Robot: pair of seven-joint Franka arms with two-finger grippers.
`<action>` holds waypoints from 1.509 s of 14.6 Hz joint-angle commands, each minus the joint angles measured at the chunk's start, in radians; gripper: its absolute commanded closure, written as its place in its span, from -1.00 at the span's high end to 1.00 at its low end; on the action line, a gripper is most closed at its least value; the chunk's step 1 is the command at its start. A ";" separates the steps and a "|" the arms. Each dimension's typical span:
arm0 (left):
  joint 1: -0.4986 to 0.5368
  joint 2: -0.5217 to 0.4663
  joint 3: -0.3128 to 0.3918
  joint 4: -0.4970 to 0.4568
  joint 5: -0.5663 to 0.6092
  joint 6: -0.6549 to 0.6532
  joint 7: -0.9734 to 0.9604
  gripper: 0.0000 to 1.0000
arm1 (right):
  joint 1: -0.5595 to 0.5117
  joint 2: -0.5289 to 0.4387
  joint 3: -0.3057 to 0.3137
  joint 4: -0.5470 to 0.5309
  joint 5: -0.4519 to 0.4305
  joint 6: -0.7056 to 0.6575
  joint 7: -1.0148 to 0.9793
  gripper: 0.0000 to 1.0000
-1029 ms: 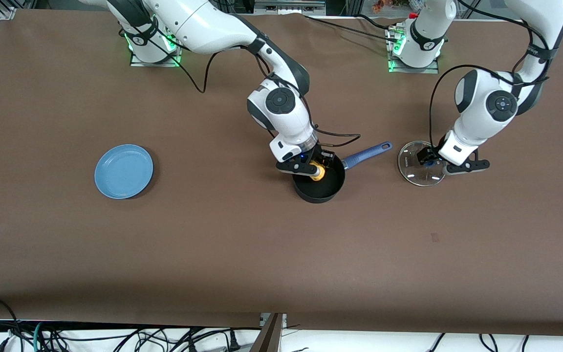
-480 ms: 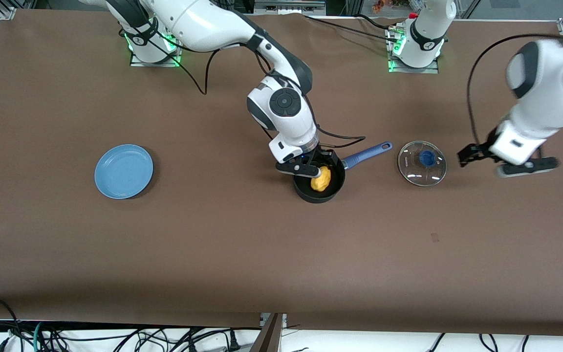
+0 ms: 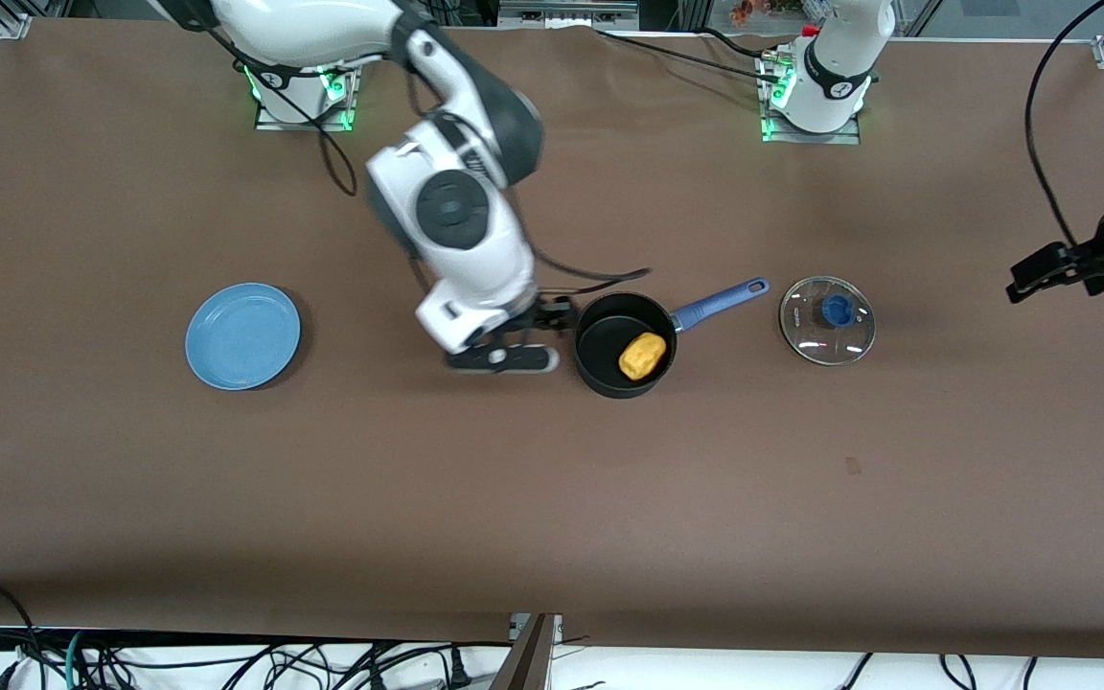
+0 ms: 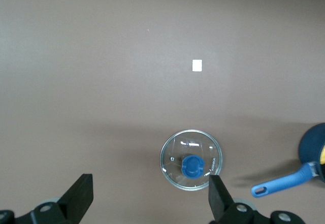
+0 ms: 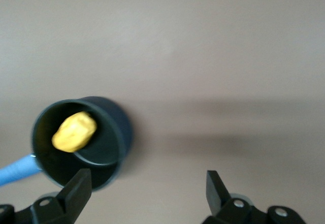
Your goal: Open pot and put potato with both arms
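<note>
Potato (image 3: 642,356), lumpy and yellow-orange, lies inside the round black pot (image 3: 625,357), whose straight blue handle (image 3: 718,301) points toward the flat glass lid (image 3: 827,320) with its blue knob, while the right gripper (image 3: 519,338), fingers spread and empty, hangs just beside the pot, and the left gripper (image 3: 1071,269), also spread, hangs over the left arm's end of the table (image 3: 552,498).

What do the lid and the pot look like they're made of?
The lid looks like clear glass: the table shows through and it glints; its blue knob seems plastic. The pot looks like metal with a matte black, maybe nonstick, coating, and its blue handle looks painted or plastic.
</note>
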 commanded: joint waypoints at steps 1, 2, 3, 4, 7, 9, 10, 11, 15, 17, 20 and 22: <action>-0.210 0.038 0.206 0.116 -0.026 -0.116 0.012 1.00 | -0.102 -0.064 0.010 -0.015 -0.003 -0.114 -0.185 1.00; -0.228 0.035 0.225 0.119 -0.036 -0.121 0.012 1.00 | -0.138 -0.086 0.007 -0.015 -0.006 -0.160 -0.250 1.00; -0.228 0.033 0.227 0.119 -0.038 -0.123 0.010 1.00 | -0.184 -0.106 0.007 -0.015 -0.007 -0.210 -0.313 1.00; -0.228 0.032 0.226 0.121 -0.038 -0.121 0.007 1.00 | -0.234 -0.126 0.004 -0.015 -0.007 -0.262 -0.373 1.00; -0.229 0.032 0.226 0.130 -0.038 -0.123 0.007 1.00 | -0.375 -0.178 -0.007 -0.015 -0.010 -0.373 -0.615 1.00; -0.231 0.032 0.223 0.133 -0.038 -0.123 0.005 1.00 | -0.414 -0.213 -0.039 -0.015 -0.038 -0.448 -0.663 1.00; -0.234 0.032 0.222 0.150 -0.038 -0.124 0.005 1.00 | -0.422 -0.247 -0.050 -0.015 -0.067 -0.468 -0.663 1.00; -0.235 0.033 0.222 0.158 -0.039 -0.135 0.005 1.00 | -0.451 -0.285 -0.050 -0.027 -0.073 -0.469 -0.657 1.00; -0.243 0.033 0.213 0.173 -0.039 -0.138 0.007 1.00 | -0.503 -0.442 -0.050 -0.217 -0.095 -0.424 -0.668 1.00; -0.246 0.041 0.204 0.172 -0.033 -0.138 0.010 1.00 | -0.520 -0.480 -0.051 -0.217 -0.096 -0.420 -0.666 1.00; -0.245 0.047 0.199 0.197 -0.038 -0.135 0.018 1.00 | -0.529 -0.538 -0.056 -0.232 -0.096 -0.424 -0.665 1.00; -0.246 0.053 0.195 0.219 -0.036 -0.135 0.018 1.00 | -0.532 -0.552 -0.061 -0.255 -0.098 -0.419 -0.683 1.00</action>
